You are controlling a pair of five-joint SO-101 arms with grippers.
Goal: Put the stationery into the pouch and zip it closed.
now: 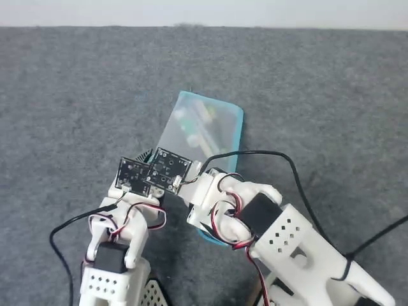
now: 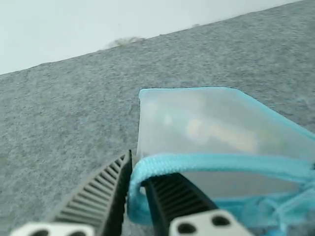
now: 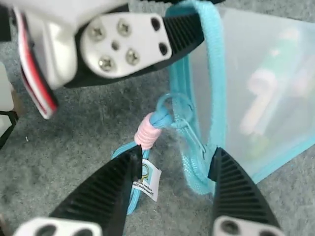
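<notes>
Jaws nearly closed, the left gripper (image 2: pixel 137 173) pinches the pouch (image 2: pixel 206 123) by its teal zipper edge. The right gripper (image 3: pixel 176 157) is spread wide astride the zipper pull (image 3: pixel 147 129). In the high view both arms lean up from the bottom edge to the pouch at centre frame, with stationery (image 1: pixel 199 118) inside.

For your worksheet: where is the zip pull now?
Right wrist view: the zip pull lies at the pouch's edge, ahead of the right gripper's open jaws.
</notes>
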